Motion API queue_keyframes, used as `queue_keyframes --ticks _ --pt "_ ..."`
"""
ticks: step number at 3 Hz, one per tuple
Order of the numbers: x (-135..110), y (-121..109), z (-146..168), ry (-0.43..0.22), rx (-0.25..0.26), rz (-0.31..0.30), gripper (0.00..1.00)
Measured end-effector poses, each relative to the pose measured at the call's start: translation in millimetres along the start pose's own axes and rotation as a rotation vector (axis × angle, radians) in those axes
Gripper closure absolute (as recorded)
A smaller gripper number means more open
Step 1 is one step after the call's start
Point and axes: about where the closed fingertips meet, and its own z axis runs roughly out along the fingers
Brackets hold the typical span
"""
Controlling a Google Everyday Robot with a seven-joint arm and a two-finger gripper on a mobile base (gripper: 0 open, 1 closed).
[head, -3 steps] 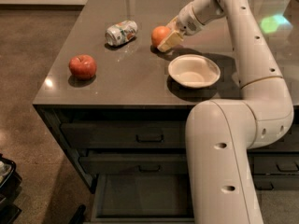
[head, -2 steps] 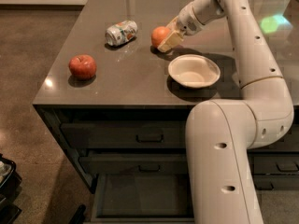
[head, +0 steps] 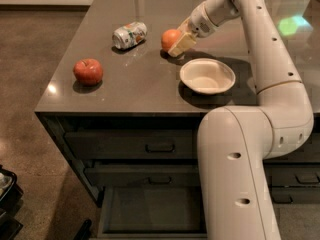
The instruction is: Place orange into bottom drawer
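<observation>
You are reaching with the gripper (head: 177, 44) pressing the right side of the orange (head: 169, 37) on the counter (head: 140, 81), grip state not readable, while the bottom drawer (head: 150, 211) is standing open well below, under the counter's front edge.

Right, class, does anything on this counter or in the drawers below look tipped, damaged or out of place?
The drink can lies on its side and looks dented, beside the orange. The bottom drawer stands open, unlike the drawers above. The gripper is at the orange, on the bowl's side.
</observation>
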Motion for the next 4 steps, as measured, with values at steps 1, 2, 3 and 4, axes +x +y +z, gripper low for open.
queue_keyframes --ticks 1,2,3,4 --pt "-20 12 -13 0.064 -0.016 -0.041 1.00" --pt "-41 26 -49 0.116 -0.011 -0.044 1.00" --pt "-52 46 -70 0.096 -0.048 0.008 1.00" --pt "-67 71 -80 0.029 -0.122 0.078 1.00"
